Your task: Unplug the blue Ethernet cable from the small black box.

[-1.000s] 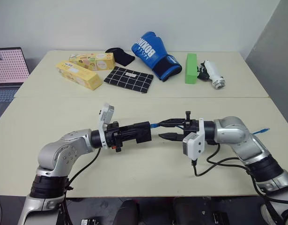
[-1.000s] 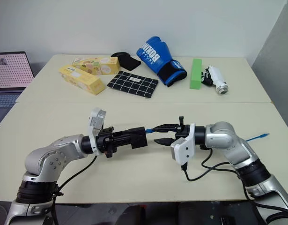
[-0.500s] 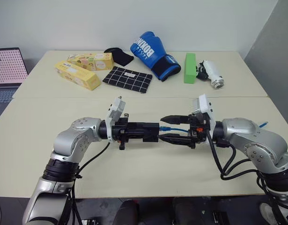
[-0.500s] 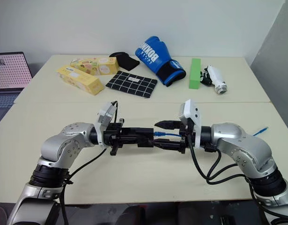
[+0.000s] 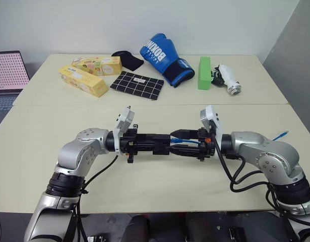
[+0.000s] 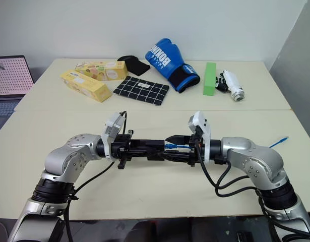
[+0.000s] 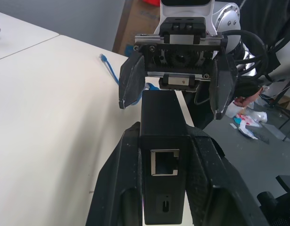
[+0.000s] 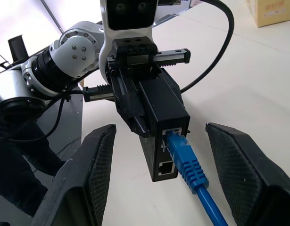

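Left gripper (image 5: 162, 143) is clamped on the small black box (image 8: 161, 110), holding it in the air over the middle of the near desk (image 5: 144, 184), well clear of the surface. Box's long axis runs level, left to right, its far end facing the right arm.

Blue Ethernet cable (image 8: 194, 176) is still plugged in: the right wrist view shows its plug seated in the upper port of the box's end face, with a second, empty port below it. From there the cord runs between the right fingers toward the right arm; its free plug end lies near the desk's right edge.

Right gripper (image 6: 179, 147) faces the left one head-on, jaws apart, one finger (image 8: 95, 169) on each side of the plug, neither touching it. So the plug sits straight ahead of the right gripper, on its own line.

My read: the next step is to close on the plug body and pull straight back along the box's long axis, left holding firm. Latch tab may need pressing; can't see it.
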`<action>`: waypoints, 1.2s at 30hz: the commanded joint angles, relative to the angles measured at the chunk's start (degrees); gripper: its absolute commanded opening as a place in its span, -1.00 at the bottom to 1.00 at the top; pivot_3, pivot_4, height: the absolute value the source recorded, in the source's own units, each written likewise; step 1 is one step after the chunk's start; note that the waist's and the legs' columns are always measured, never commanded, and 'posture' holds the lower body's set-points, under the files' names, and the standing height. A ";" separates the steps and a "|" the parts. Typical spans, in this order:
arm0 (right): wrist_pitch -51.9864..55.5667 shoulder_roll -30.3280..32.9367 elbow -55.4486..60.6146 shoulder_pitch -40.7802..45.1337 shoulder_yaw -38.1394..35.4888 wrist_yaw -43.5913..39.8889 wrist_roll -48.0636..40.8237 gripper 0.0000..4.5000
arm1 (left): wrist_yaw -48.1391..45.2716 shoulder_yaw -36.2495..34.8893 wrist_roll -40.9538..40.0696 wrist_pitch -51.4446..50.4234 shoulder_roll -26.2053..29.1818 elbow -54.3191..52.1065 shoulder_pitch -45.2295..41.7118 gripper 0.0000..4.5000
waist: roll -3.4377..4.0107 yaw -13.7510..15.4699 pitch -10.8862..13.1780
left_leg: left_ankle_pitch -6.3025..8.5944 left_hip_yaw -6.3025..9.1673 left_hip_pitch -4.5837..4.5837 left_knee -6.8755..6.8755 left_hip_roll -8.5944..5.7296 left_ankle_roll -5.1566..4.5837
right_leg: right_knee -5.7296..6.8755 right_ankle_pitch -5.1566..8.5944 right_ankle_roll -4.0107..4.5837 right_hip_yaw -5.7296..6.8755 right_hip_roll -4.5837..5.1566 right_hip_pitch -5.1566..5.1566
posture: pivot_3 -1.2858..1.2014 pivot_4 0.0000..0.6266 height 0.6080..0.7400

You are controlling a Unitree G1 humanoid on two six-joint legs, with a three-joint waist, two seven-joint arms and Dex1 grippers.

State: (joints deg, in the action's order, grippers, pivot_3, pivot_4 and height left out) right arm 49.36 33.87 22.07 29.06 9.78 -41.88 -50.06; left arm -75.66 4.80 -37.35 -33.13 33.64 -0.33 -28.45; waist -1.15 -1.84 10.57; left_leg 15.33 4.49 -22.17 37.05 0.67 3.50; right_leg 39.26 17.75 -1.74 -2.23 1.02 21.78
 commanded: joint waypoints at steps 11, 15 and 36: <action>-1.36 1.89 -0.52 1.23 -0.52 -6.29 4.31 -0.71 | 0.44 -1.89 -1.14 -0.09 0.01 -2.34 0.32 -0.65 | 0.00 0.00 0.00 | 0.00 0.00 0.00 0.00 0.00 0.00 | 0.00 0.00 0.00 0.02 0.00 0.00 | 0.03 -0.52 1.00; -1.28 1.74 -1.11 1.78 -0.91 -7.41 4.78 -0.99 | 0.17 -1.83 -1.39 -0.48 0.08 -2.77 0.41 -0.65 | 0.00 -0.02 0.00 | 0.00 0.00 0.00 -0.01 -0.01 0.00 | -0.01 0.00 0.00 0.01 -0.04 0.01 | 0.03 -0.52 1.00; 0.05 5.86 -3.33 0.88 -2.53 -12.03 7.34 -1.00 | -1.55 -3.53 0.10 -0.04 3.94 -3.60 3.04 -0.65 | 0.00 0.00 0.00 | 0.00 0.00 -0.01 -0.01 0.00 0.00 | -0.02 0.00 0.00 0.01 -0.04 0.01 | 0.03 -0.52 1.00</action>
State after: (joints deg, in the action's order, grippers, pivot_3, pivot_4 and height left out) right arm 49.08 36.64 19.85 30.51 9.86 -53.72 -44.35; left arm -77.04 4.79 -37.51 -34.29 34.66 -4.03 -26.10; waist -1.15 -1.84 10.57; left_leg 15.33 4.49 -22.18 37.04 0.68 3.50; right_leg 39.24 17.75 -1.74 -2.23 0.98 21.79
